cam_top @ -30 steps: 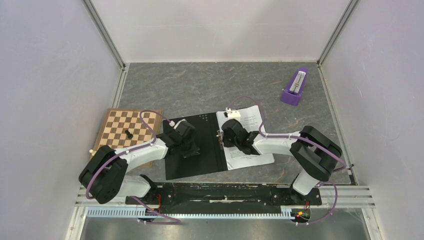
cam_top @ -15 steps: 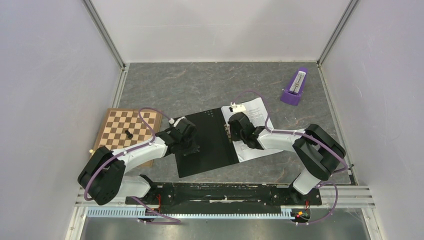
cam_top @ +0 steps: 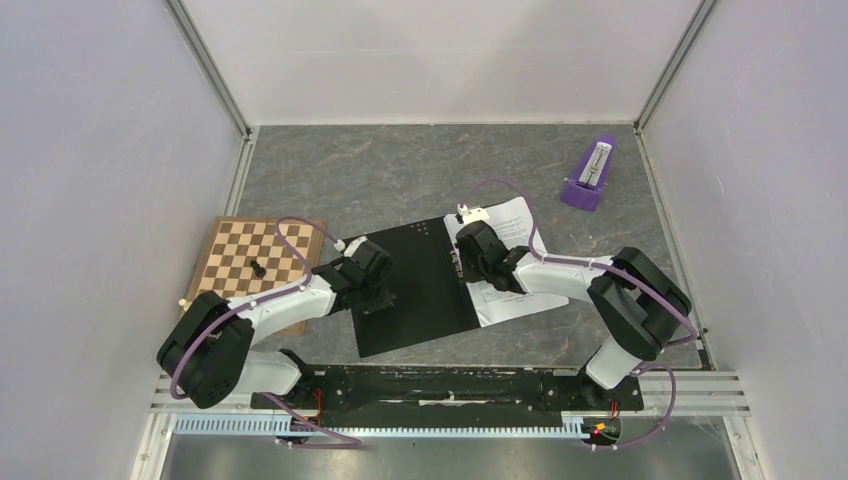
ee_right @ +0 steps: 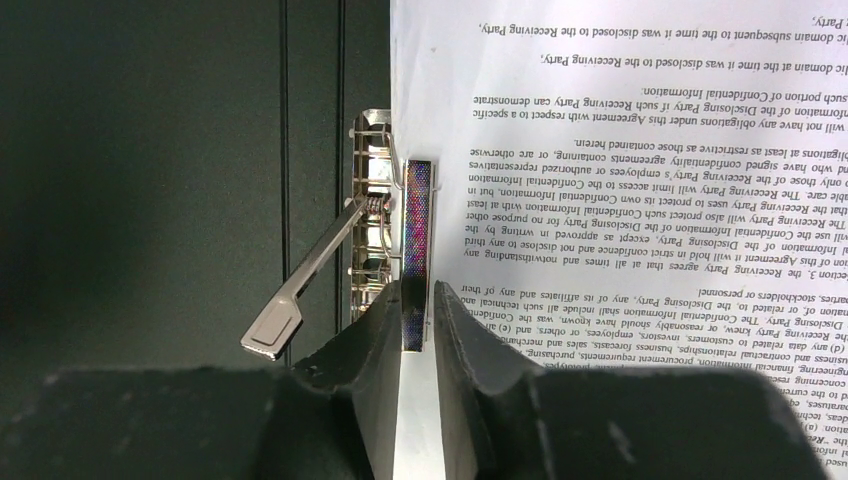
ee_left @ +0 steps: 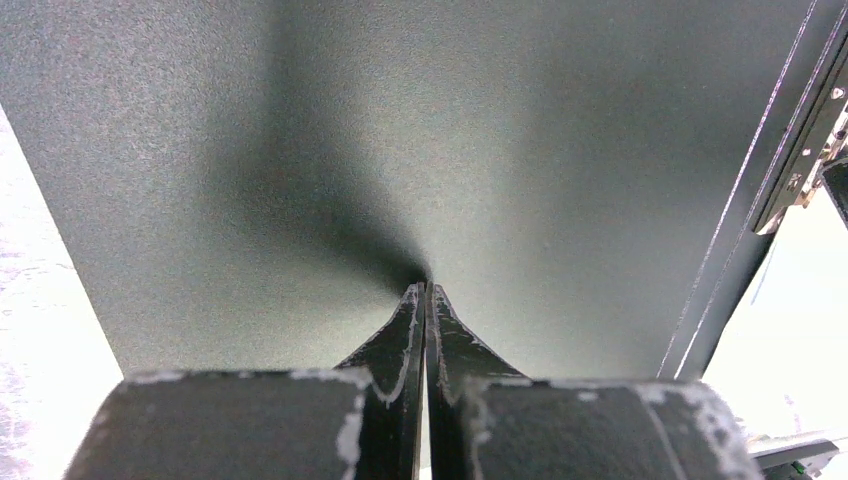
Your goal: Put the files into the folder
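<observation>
The folder lies open, black inside up. The files, white sheets of dense text, lie on its right half. My left gripper is shut, its tips pressing on the black left cover; in the left wrist view the gripper holds nothing. My right gripper is at the spine. In the right wrist view it is closed narrowly on the clip's bar, which lies along the files' left edge. The clip lever sticks up to the left.
A checkered chessboard with one dark piece lies left of the folder, under my left arm. A purple metronome stands at the back right. Grey walls close in both sides.
The folder and the files have slid right and turned slightly, most of it in the first half second. My right gripper moved up and right with the spine. My left gripper stayed on the cover.
</observation>
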